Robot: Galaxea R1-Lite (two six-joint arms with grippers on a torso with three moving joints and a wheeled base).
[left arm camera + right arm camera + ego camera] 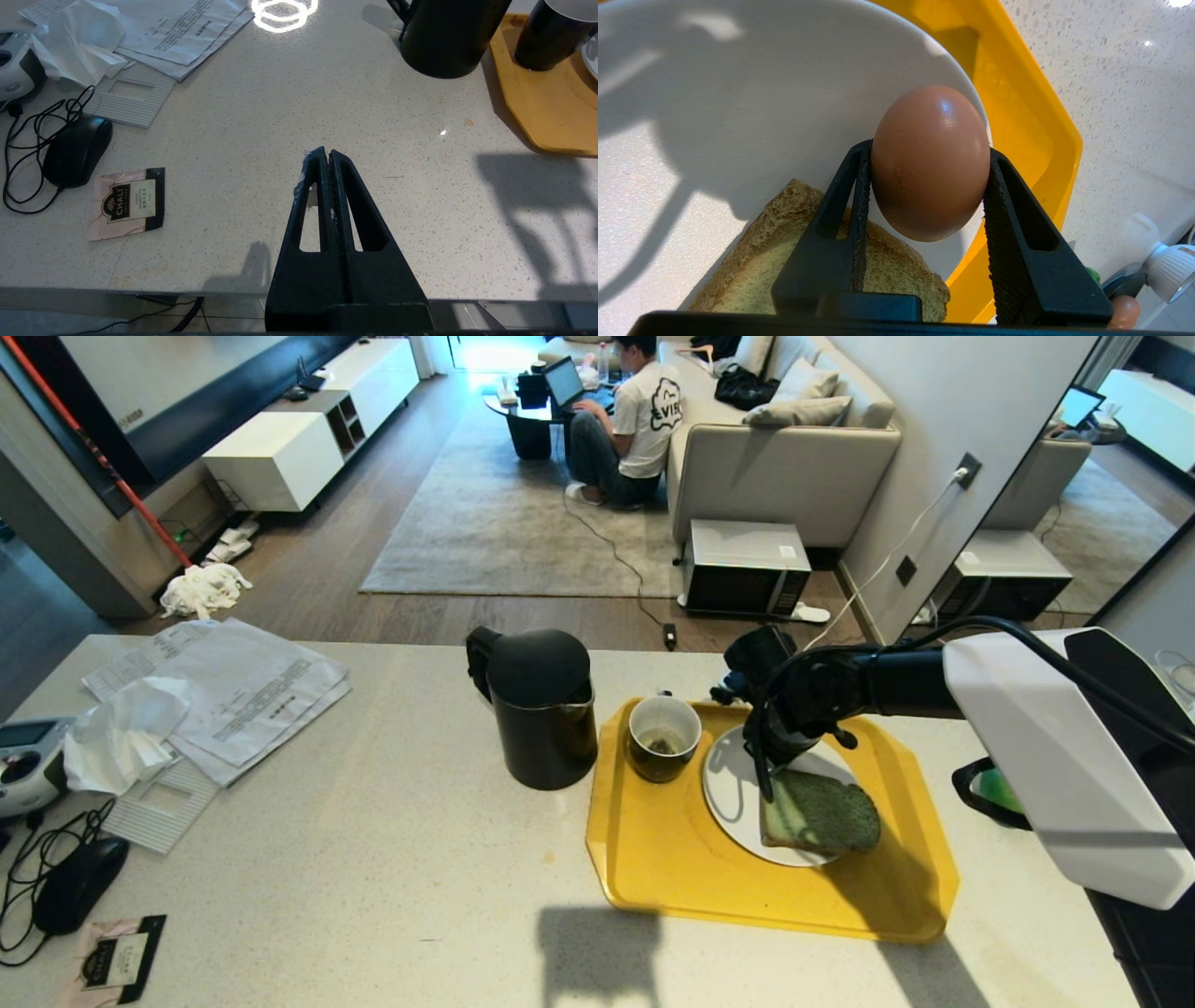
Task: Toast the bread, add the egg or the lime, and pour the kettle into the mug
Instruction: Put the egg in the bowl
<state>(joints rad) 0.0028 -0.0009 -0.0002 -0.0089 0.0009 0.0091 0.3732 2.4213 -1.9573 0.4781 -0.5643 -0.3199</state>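
Right pincer [924,186] grasps a smooth brown egg [930,161] over the round white plate [738,93]. Left pincer [326,156] is clenched, empty. Lower-left pink-and-black sachet [127,202] reads "CHALI".

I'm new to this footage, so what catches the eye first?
A brown egg clamped in the right gripper, poised over the white plate where the bread lies, on the yellow tray. Left of the tray stands the black kettle, beside the mug.

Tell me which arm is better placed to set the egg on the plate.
The right. The right gripper already holds the egg above the plate, beside the bread. The left gripper is shut, away from the tray.
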